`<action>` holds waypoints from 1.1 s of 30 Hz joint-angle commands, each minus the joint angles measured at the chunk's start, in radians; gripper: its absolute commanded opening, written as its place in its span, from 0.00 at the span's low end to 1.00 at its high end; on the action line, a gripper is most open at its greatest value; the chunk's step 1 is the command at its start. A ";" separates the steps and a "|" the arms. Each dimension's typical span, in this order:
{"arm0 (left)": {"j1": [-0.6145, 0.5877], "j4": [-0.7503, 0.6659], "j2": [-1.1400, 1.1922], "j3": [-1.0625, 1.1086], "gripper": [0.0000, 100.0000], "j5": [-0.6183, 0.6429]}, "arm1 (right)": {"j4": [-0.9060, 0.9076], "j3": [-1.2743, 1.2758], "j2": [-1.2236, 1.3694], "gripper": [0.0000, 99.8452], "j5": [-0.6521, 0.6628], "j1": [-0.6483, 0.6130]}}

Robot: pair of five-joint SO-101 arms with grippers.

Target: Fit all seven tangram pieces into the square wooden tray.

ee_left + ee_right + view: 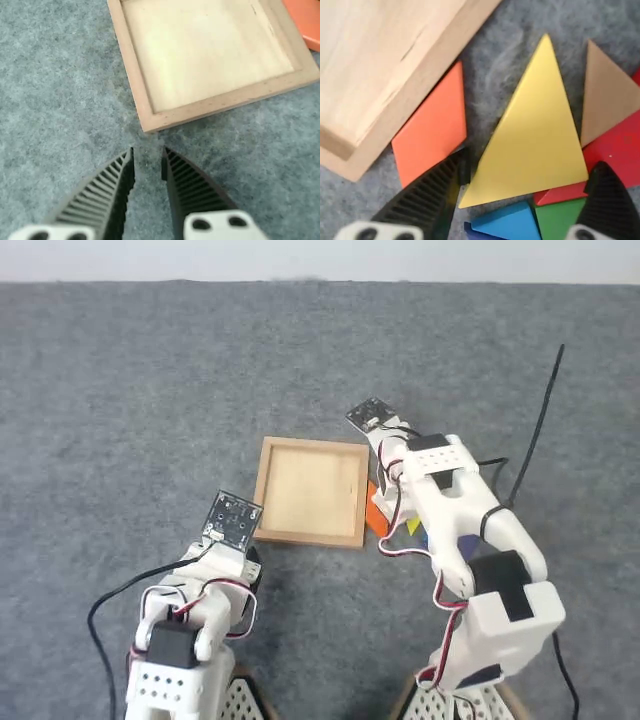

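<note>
The square wooden tray (311, 490) lies empty in the middle of the grey carpet. Tangram pieces are bunched against its right side: an orange parallelogram (432, 135) touching the tray (420, 65) rim, a large yellow triangle (535, 130), a tan triangle (605, 95), and red (615, 145), blue (507, 222) and green (555, 217) pieces. My right gripper (530, 165) hangs open just above them, its fingers either side of the yellow triangle's wide end. My left gripper (147, 155) hovers over bare carpet just off the tray's near corner (145, 125), a narrow gap between its fingers and nothing in it.
In the high view the right arm (440, 480) covers most of the pieces; orange (377, 515) and yellow (413, 525) edges peek out. Open carpet surrounds the tray on the far and left sides. A black cable (535, 430) runs off to the right.
</note>
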 commanded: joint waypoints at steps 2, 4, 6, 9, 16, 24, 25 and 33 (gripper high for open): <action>0.002 0.005 -0.002 -0.007 0.09 0.006 | 0.030 -0.003 0.007 0.36 -0.040 0.022; 0.002 0.005 -0.002 -0.007 0.09 0.006 | 0.022 -0.003 -0.001 0.36 -0.058 0.042; 0.002 0.005 -0.002 -0.007 0.09 0.006 | 0.018 0.000 -0.016 0.36 -0.064 0.068; 0.002 0.005 -0.002 -0.007 0.09 0.006 | 0.025 0.003 -0.058 0.32 -0.061 0.094; 0.002 0.005 -0.002 -0.007 0.09 0.006 | 0.015 0.063 -0.143 0.30 -0.057 0.099; 0.002 0.005 -0.002 -0.007 0.09 0.006 | -0.076 0.061 -0.151 0.31 -0.054 0.053; 0.002 0.005 -0.002 -0.007 0.09 0.006 | -0.084 0.061 -0.151 0.31 -0.054 0.041; 0.002 0.005 -0.002 -0.007 0.09 0.006 | -0.145 0.069 -0.148 0.30 -0.054 0.004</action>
